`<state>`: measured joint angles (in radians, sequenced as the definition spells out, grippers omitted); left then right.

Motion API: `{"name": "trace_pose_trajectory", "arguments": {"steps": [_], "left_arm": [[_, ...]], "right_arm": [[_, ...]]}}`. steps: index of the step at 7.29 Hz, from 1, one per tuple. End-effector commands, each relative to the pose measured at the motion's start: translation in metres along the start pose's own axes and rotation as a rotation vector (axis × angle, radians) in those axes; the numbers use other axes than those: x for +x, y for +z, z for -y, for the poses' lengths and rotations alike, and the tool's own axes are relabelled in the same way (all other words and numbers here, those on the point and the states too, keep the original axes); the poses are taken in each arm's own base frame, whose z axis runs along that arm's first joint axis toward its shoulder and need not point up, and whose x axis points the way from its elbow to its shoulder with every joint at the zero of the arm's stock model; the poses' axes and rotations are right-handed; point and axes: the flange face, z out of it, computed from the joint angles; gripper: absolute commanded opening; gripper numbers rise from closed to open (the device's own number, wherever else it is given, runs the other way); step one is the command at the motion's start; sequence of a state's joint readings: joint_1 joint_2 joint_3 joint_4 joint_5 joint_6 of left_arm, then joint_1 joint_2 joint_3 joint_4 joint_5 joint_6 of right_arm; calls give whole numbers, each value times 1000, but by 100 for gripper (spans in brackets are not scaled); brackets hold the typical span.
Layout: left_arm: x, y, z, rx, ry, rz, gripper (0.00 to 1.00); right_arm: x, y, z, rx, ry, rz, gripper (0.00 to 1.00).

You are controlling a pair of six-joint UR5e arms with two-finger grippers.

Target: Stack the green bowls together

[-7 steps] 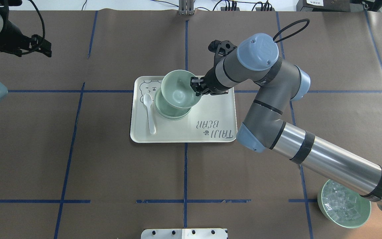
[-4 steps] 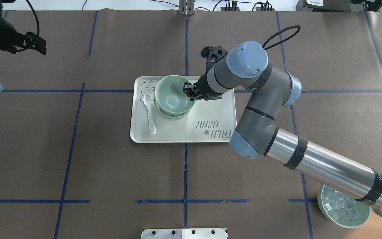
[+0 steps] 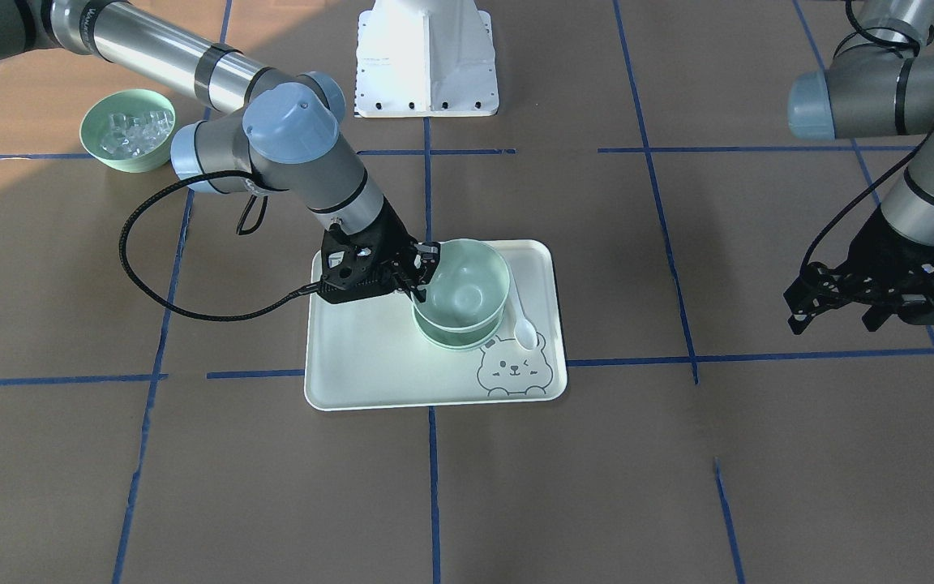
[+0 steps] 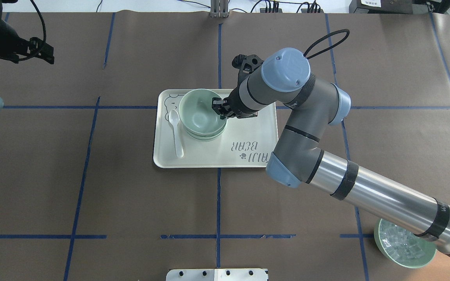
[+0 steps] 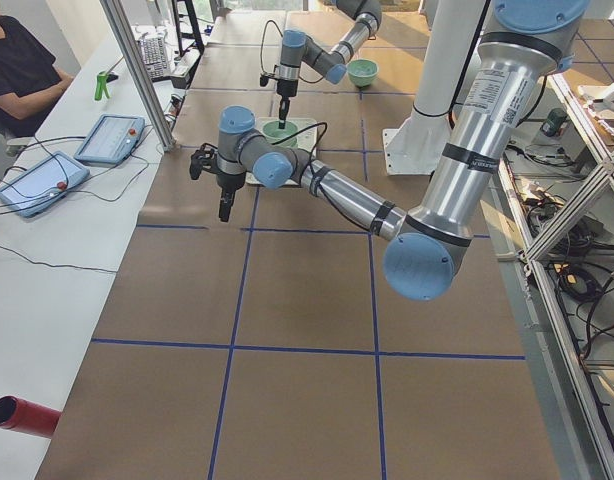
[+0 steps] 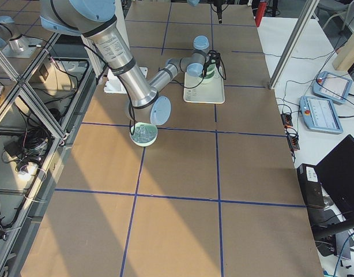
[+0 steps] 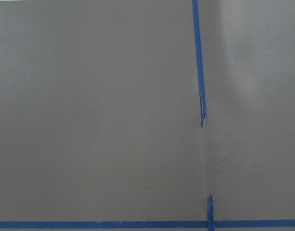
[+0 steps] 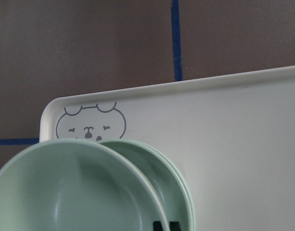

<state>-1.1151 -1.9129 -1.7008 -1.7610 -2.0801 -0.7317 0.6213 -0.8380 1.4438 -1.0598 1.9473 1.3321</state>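
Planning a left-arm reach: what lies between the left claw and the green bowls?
Overhead view: from left claw to green bowls, only taped table, the tray rim and the white spoon.

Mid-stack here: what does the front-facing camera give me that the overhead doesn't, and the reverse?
Front-facing only: the whole bear face on the tray. Overhead only: the TAIJI BEAR lettering, which the right gripper hides from the front. Both: that gripper pinching the top green bowl's rim over the nested bowls, the white spoon, the cube-filled bowl.
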Motion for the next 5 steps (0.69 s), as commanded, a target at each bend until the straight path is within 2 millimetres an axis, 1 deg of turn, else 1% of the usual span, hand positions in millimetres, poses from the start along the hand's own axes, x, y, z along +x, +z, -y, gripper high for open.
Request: {"name": "trace_pose_trajectory", "arguments": {"steps": [1, 2, 3, 5], "left_arm": [[0, 0, 0, -1, -1, 1, 100], [0, 0, 0, -1, -1, 1, 100], [0, 0, 0, -1, -1, 1, 100], [0, 0, 0, 0, 0, 0, 100]], "right_arm": [[1, 1, 1, 10, 2, -5, 0], [1, 2, 2, 13, 14, -6, 57], [0, 3, 1, 23, 50, -6, 100], [-2, 0, 3, 23, 51, -4, 100]]}}
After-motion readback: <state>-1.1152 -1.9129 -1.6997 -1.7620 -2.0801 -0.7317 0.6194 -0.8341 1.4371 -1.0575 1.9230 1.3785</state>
